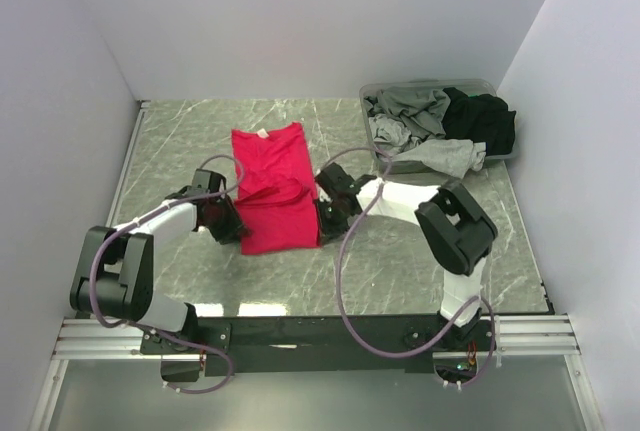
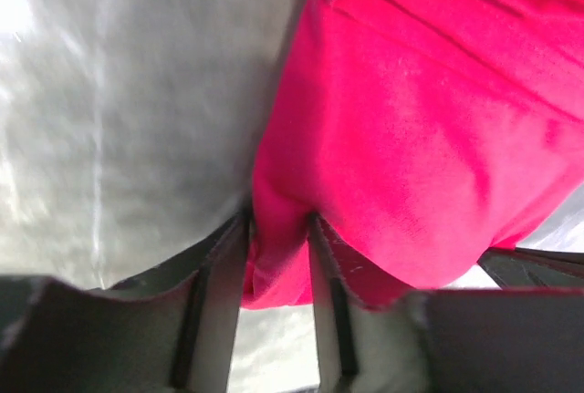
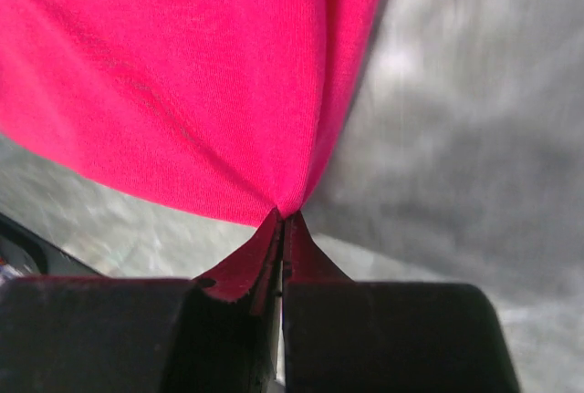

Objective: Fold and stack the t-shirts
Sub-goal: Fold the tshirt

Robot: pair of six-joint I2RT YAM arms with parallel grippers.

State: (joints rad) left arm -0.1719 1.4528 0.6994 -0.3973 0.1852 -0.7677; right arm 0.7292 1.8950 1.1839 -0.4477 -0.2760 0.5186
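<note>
The pinkish-red t-shirt (image 1: 270,166) lies on the marble table top, collar at the far end, with a raised ridge across its middle. My left gripper (image 1: 233,221) is partly open at the shirt's near left edge; in the left wrist view a thick fold of red cloth (image 2: 411,119) sits between the two fingers (image 2: 219,274). My right gripper (image 1: 326,213) is shut on the near right edge; in the right wrist view the cloth (image 3: 182,74) is pinched at the closed tips (image 3: 283,220). Grey shirts (image 1: 410,111) and a black shirt (image 1: 485,119) lie heaped at the back right.
A grey plastic tub (image 1: 495,84) at the back right holds the heaped shirts, one grey piece (image 1: 445,156) spilling over its front. White walls enclose the table on three sides. The table's metal rail (image 1: 300,331) runs along the near edge.
</note>
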